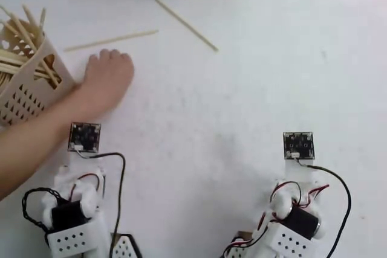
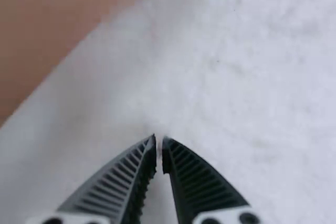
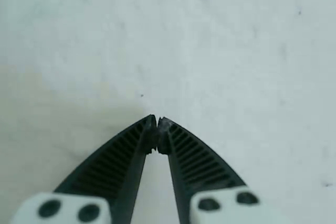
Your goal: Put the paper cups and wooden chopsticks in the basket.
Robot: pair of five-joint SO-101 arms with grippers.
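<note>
While the left claw [image 2: 159,148] hangs over bare desk [image 1: 254,89] with its jaws pressed almost tip to tip and nothing between them, the right claw [image 3: 155,124] is clenched the same way, empty. Both arms sit folded at the near edge, the left arm [image 1: 72,209] toward the near left corner and the right arm [image 1: 296,216] right of the middle. Outward from the left claw comes first a person's hand [image 1: 109,78], flat on the desk, its forearm [image 2: 47,30] running in from the left edge and passing close by that claw. Just beyond the fingers [image 1: 112,57], apart from them, lies one loose chopstick [image 1: 112,40], its long axis nearly parallel to the far edge, the right end a little farther away. A second loose chopstick [image 1: 186,25] lies right of it, close to the far edge, slanting from far left down to nearer right, about midway between the two arms' lines. The basket [image 1: 21,101] leans at the left edge, just beside the hand, with a bundle of chopsticks [image 1: 21,34] already poking out of it. I judge the left arm the nearer one for the first stick and for the basket, yet the hand lies across that path; a grasp would need the jaws turned across the stick's length.
</note>
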